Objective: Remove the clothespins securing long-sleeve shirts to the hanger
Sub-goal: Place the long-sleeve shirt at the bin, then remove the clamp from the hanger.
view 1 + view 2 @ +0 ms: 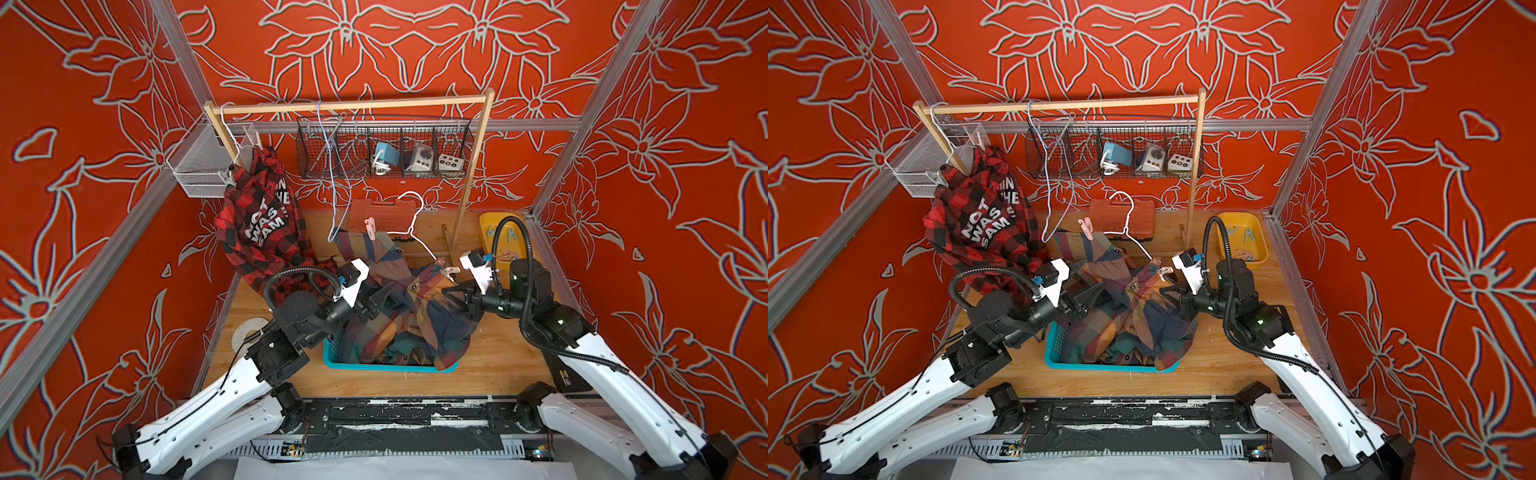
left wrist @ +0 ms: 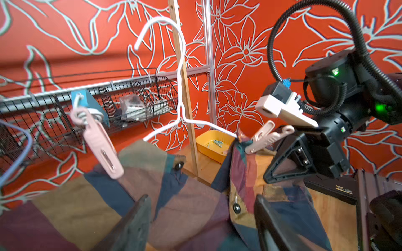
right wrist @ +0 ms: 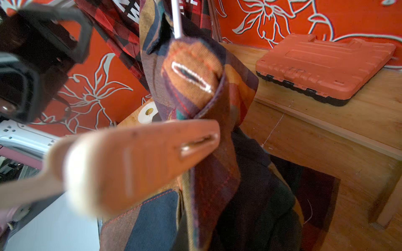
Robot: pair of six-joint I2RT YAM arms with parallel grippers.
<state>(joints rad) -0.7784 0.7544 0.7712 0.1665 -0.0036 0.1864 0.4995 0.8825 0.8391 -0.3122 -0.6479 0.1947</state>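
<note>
Your left gripper stands with its jaws well apart over the dark plaid shirt, gripping nothing. Your right gripper is closed at the shirt's right shoulder. You cannot tell whether it pinches cloth, but it probably props up the white hanger, whose hook rests on no rail. A pink clothespin bites the far left shoulder, and a second clothespin sits just above the right gripper. The shirt's tail sags into the teal basket.

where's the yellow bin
In a top view the yellow bin sits at the table's far right corner, just right of the rack post.
</note>
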